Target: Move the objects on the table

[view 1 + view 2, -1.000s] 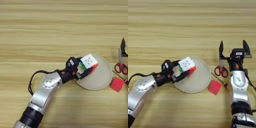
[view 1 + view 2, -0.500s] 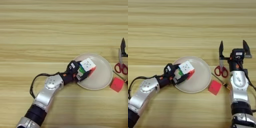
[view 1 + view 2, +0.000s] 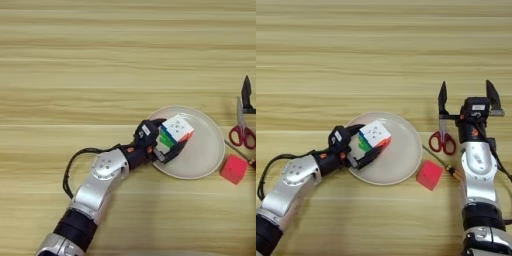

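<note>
Left eye view: left pincer (image 3: pixel 167 142) is letting go of the puzzle cube (image 3: pixel 175 132) on the plate (image 3: pixel 210 150)'s left part; it looks light, rigid, smooth-faced, so a flat-sided hold suits.

Right eye view: right pincer (image 3: pixel 467 97) stands wide open, empty, over the scissors (image 3: pixel 442 135); best taken at the handles. A red block (image 3: pixel 429 175) sits near on the firm tabletop (image 3: pixel 381 50), roomy farther off.

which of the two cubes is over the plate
The multicoloured puzzle cube, being released by the left gripper on the plate. The plain red cube lies on the table beside the plate.
</note>
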